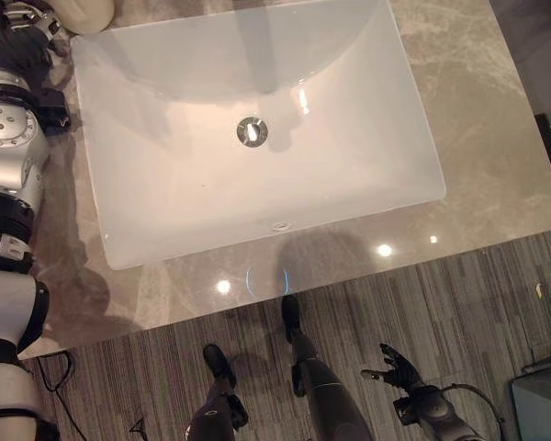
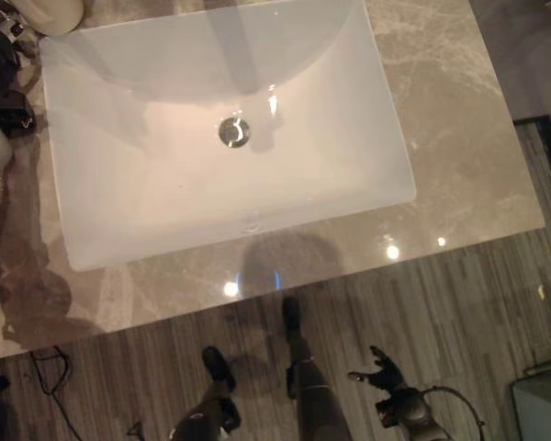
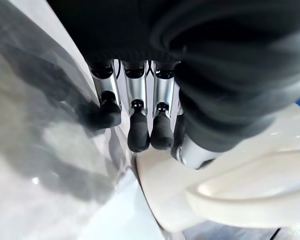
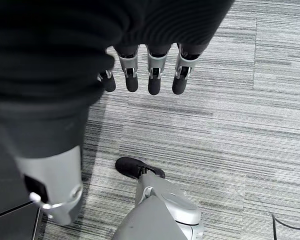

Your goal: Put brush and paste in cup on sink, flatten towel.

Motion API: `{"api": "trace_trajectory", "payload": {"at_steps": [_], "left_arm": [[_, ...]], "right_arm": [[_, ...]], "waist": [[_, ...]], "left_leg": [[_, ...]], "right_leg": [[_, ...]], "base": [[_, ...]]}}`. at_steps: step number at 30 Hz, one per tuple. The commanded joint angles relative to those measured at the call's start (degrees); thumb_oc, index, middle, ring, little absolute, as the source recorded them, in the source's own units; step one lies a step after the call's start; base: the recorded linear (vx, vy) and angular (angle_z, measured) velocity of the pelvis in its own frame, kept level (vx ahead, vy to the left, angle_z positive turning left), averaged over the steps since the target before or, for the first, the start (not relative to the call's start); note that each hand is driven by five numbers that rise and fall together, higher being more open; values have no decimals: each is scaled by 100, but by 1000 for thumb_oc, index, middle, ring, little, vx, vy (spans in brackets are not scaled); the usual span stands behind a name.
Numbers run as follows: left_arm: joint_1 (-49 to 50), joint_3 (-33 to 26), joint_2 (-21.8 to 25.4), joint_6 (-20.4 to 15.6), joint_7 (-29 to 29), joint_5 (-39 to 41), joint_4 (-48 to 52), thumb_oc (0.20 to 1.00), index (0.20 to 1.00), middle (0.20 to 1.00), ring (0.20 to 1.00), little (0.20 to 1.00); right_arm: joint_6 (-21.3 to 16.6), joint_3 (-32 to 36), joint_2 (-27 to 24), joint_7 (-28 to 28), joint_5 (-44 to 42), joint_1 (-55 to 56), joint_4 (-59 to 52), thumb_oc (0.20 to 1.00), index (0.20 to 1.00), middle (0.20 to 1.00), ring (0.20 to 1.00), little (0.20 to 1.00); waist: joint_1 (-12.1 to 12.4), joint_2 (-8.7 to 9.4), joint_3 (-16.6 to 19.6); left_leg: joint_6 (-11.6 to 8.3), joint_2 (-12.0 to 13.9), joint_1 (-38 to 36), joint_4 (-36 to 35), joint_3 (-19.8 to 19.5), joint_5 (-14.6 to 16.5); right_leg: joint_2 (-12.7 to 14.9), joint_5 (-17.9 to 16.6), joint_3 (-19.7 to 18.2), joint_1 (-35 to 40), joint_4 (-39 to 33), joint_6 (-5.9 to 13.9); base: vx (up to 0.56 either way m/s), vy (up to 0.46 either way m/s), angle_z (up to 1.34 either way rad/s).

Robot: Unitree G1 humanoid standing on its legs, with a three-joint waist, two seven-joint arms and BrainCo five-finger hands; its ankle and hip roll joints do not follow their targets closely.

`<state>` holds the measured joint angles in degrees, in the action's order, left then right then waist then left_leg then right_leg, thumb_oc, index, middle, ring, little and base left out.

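Note:
A cream cup stands on the marble counter at the far left corner of the white sink. My left hand is right beside it. In the left wrist view its fingers are curled, with their dark tips at the edge of the cup, and its thumb is close against the cup's side. My right hand hangs low over the carpet in front of the counter, with its fingers spread and nothing in it.
The basin is bare apart from the metal drain. Right of the sink runs a broad strip of counter. A dark box sits on the striped carpet at the lower right.

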<state>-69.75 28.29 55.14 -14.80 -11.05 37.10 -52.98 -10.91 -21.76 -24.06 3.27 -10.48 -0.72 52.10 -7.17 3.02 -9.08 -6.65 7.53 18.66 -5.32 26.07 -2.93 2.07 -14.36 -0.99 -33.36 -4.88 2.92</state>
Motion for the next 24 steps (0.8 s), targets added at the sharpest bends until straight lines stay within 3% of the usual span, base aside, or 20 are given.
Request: {"api": "trace_trajectory", "payload": {"at_steps": [1, 11, 12, 14, 15, 24], "left_arm": [[-631, -35, -210, -101, -64, -200, -388, 200, 200, 200, 200, 200], [-647, -300, -323, -5, -412, -424, -794, 200, 200, 200, 200, 200], [-625, -374, -307, 7, -489, -477, -830, 200, 200, 200, 200, 200], [-601, -412, -324, 10, -532, -497, -838, 200, 200, 200, 200, 200], [-571, -475, -341, 10, -585, -518, -840, 200, 200, 200, 200, 200], [-13, -863, -358, -34, -820, -784, -470, 200, 200, 200, 200, 200]], "right_arm": [[-74, 55, -281, -26, -89, 96, -119, 1000, 1000, 1000, 1000, 1000], [-75, -7, -238, -24, -72, 69, 38, 1000, 1000, 1000, 1000, 1000], [-76, -16, -234, -18, -65, 67, 32, 1000, 1000, 1000, 1000, 1000], [-74, -25, -220, -13, -61, 63, 62, 1000, 1000, 1000, 1000, 1000], [-75, -25, -220, -12, -56, 60, 74, 1000, 1000, 1000, 1000, 1000], [-48, -16, -216, -24, 59, 124, 154, 1000, 1000, 1000, 1000, 1000]], "waist": [[-55, -350, -237], [-49, -306, -199], [-52, -244, -217], [-27, -266, -175], [-30, -224, -205], [78, -103, -206]], "left_leg": [[-528, 749, 28, 32, -746, -415], [-532, 767, -15, 32, -744, -430], [-483, 756, 49, 32, -719, -601], [-521, 760, -11, 32, -789, -438], [-474, 751, 41, 32, -759, -592], [-431, 723, -60, 32, -974, -584]], "right_leg": [[600, -52, 146, 520, -12, 1077], [593, -44, 202, 578, -12, 1073], [598, -172, 235, 535, -12, 1025], [595, -53, 252, 608, -12, 1074], [606, -166, 275, 565, -12, 1028], [700, -117, 501, 872, -12, 1020]], "base": [[0, 0, 0], [-18, -13, -2], [0, 0, 0], [0, 0, 0], [-114, -45, -2], [-48, -15, 5]]}}
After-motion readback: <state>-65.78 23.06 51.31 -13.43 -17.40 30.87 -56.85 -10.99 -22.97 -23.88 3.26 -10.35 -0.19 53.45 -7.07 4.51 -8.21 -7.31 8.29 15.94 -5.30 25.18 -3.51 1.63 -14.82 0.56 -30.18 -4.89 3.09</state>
